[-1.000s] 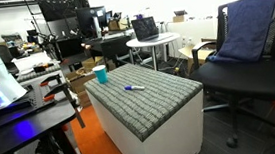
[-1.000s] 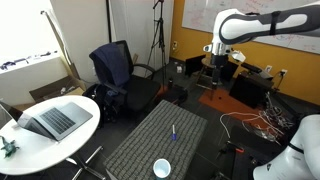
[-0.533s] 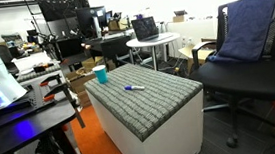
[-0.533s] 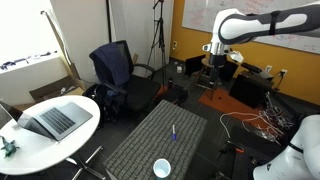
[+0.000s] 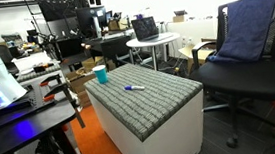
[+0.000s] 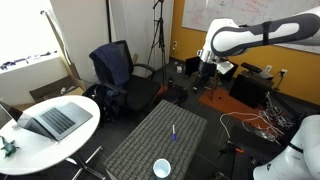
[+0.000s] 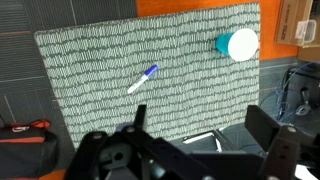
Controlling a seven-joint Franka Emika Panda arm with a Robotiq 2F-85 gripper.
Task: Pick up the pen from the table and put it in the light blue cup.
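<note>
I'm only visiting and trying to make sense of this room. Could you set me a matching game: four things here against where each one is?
Things: 1 pen; 2 light blue cup; 3 laptop; 4 gripper.
Places: A on the round white table; B in the air, touching nothing; C lying near the middle of the grey table; D upright near a corner of the grey table.
Pairs: 1-C; 2-D; 3-A; 4-B.
</note>
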